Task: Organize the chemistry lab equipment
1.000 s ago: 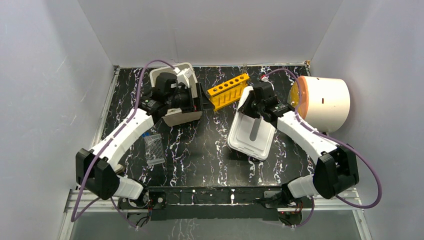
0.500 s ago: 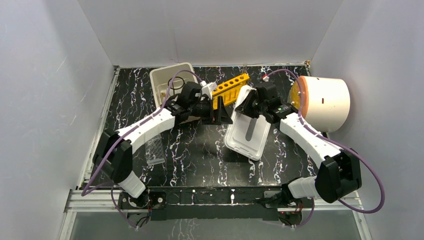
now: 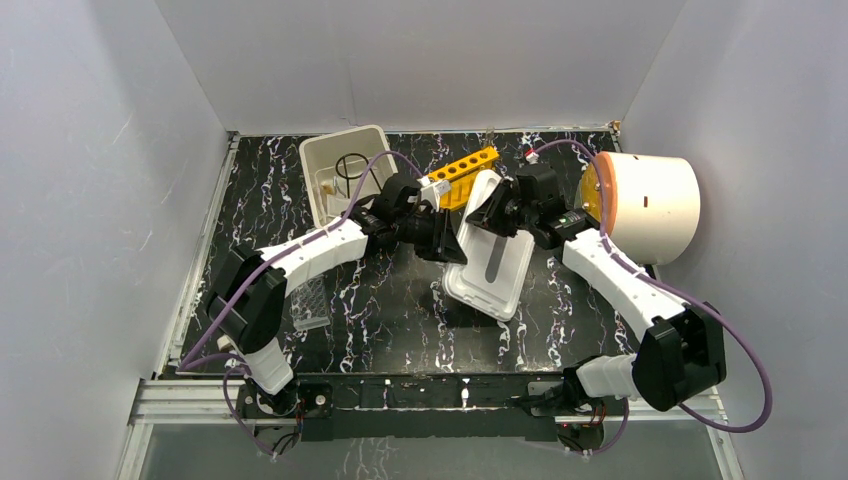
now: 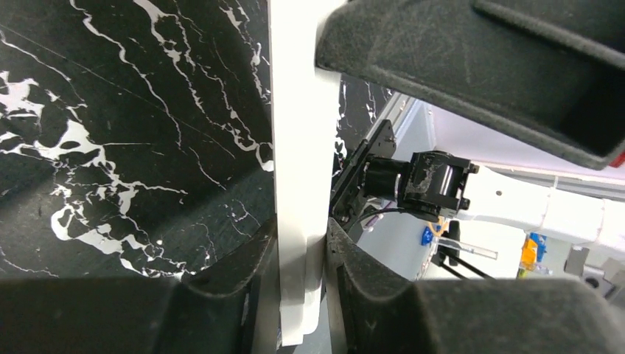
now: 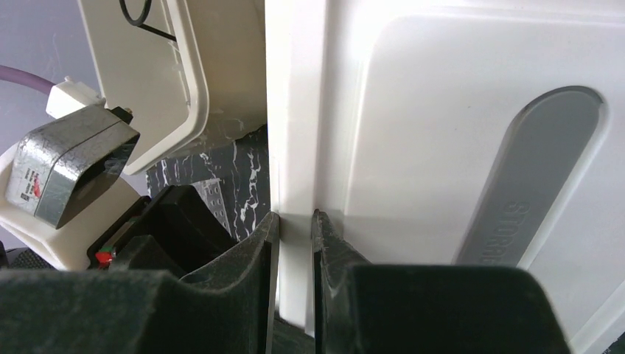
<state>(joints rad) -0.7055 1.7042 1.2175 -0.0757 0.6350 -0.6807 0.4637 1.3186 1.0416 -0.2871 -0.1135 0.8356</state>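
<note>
My left gripper [image 4: 301, 247] and right gripper [image 5: 293, 221] both pinch the rim of the white plastic lid with grey handle [image 3: 480, 285], tilted mid-table. Uneven pulls could twist it loose before it reaches the open white plastic bin [image 3: 314, 170] at 11 o'clock, which holds the black wire ring stand [image 3: 352, 167].

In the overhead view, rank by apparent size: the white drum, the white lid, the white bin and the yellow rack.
1-2. white drum and white lid: these look alike, and the lid may sit nearer the camera.
3. white bin.
4. yellow rack, partly hidden.
</note>
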